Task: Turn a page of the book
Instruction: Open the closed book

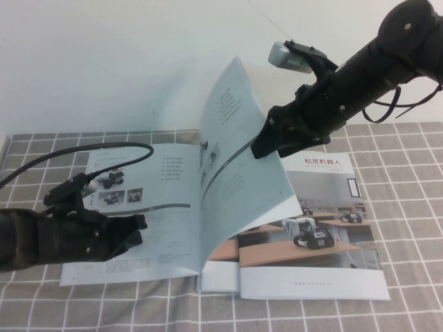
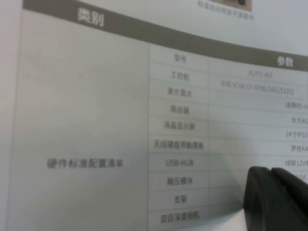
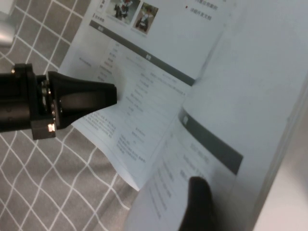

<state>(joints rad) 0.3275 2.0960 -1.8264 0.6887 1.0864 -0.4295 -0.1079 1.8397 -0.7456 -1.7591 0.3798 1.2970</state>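
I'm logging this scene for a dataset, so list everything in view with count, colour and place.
book: one, glossy white pages with small photos and grey text, lying open on the tablecloth at centre-left.
page: one, white with a grey band, raised and curving up over the middle of the book.
other booklets: two, white, the top one with a Chinese title and desk photo, on the right, partly under the raised page.
tablecloth: one, grey-brown with a white grid, covering the table.
wall: white, behind the table.
left gripper: one, black, low over the book's left-hand page, fingers together.
right gripper: one, black, open, up at the right side of the raised page.
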